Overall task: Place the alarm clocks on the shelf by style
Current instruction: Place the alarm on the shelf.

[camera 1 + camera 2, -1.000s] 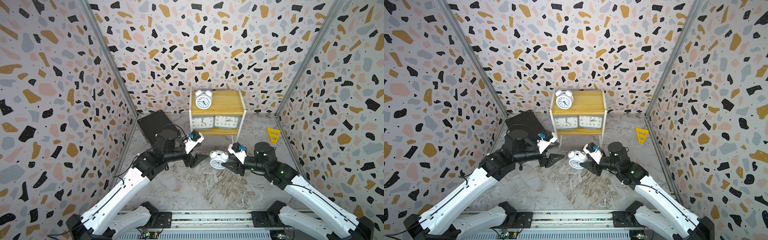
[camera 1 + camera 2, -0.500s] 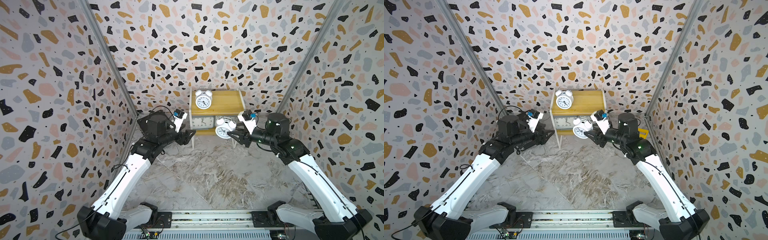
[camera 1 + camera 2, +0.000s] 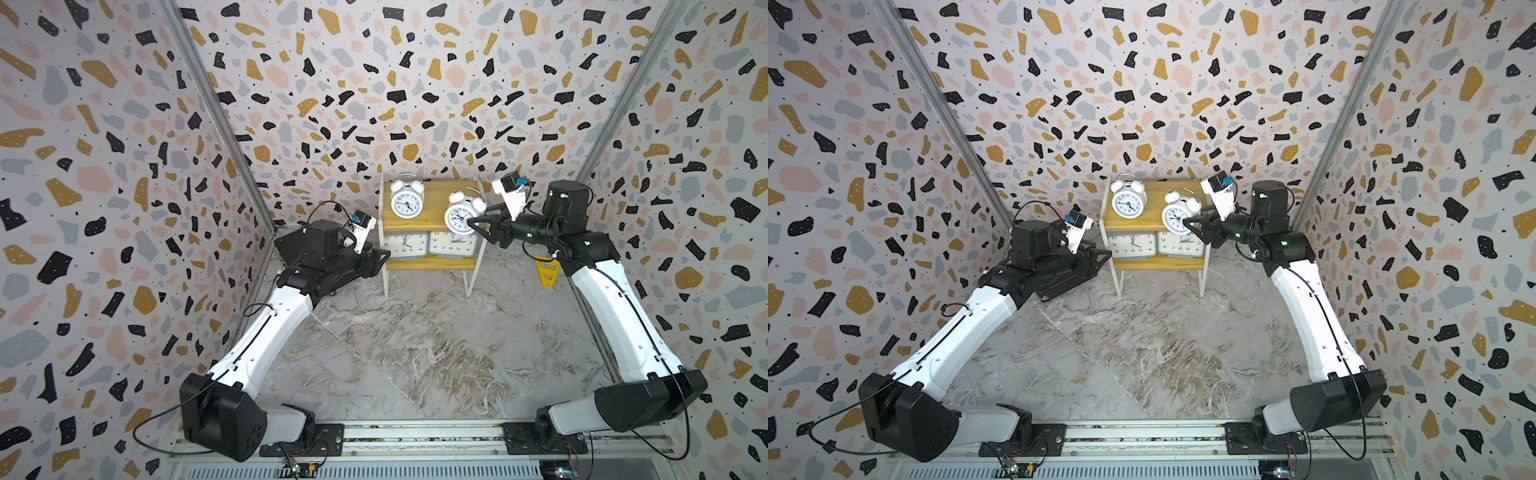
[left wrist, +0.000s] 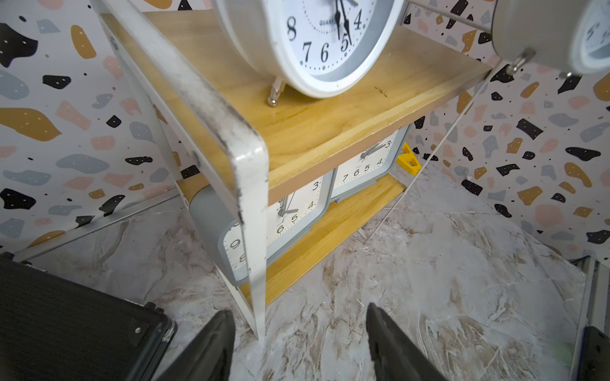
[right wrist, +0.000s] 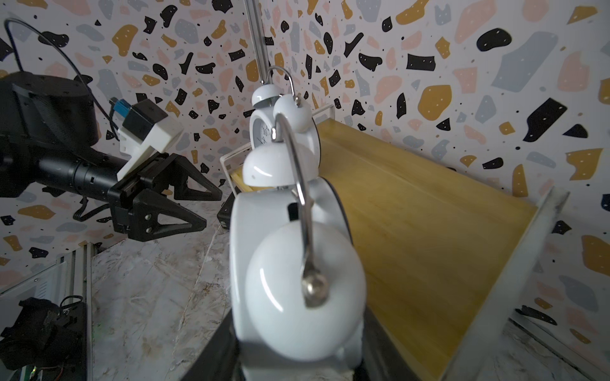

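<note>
Twin-bell clock (image 3: pixel 460 216): over right end of shelf (image 3: pixel 434 195) top board, clamped in jaws of right gripper (image 3: pixel 476 224); feet hidden, contact with board unclear.
Second twin-bell clock (image 3: pixel 406 201): upright, left end of top board.
Grey clocks (image 3: pixel 405 244) (image 3: pixel 453 243): side by side on lower board, tops cut off by top board.
Left gripper (image 3: pixel 384 254): beside shelf's left front leg, jaws apart, empty.
Black case (image 4: pixel 66 330): left of shelf, mostly hidden by arm in both top views.
Yellow triangle (image 3: pixel 545 272): right of shelf, partly hidden.

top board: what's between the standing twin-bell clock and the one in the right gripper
Only bare top board between the standing clock and the held clock, seen in both top views.
</note>
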Action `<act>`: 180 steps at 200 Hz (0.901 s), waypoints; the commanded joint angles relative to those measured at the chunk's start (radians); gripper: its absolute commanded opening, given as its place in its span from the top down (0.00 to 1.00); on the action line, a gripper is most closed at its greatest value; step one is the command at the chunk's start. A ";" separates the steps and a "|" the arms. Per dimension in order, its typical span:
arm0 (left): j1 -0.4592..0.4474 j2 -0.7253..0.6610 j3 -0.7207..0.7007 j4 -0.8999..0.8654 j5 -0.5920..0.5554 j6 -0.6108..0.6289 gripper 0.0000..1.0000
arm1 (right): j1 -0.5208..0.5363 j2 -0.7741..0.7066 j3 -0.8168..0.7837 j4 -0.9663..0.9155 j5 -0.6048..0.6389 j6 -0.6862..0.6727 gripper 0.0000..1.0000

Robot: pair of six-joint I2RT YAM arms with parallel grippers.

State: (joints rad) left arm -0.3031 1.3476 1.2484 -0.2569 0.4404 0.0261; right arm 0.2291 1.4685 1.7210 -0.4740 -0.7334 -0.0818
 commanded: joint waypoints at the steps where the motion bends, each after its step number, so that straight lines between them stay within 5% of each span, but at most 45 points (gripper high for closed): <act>1: 0.008 0.019 0.060 0.065 0.017 0.035 0.37 | -0.021 0.019 0.103 0.004 -0.083 0.008 0.70; 69: 0.029 0.101 0.106 0.068 0.034 0.036 0.42 | -0.049 0.183 0.310 -0.070 -0.132 -0.015 0.71; 180: 0.031 0.123 0.108 0.102 0.086 0.086 0.56 | -0.057 0.298 0.425 -0.124 -0.181 -0.049 0.73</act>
State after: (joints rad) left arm -0.2764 1.4647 1.3228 -0.1993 0.5079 0.0921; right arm 0.1768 1.7908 2.0884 -0.6132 -0.8688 -0.1158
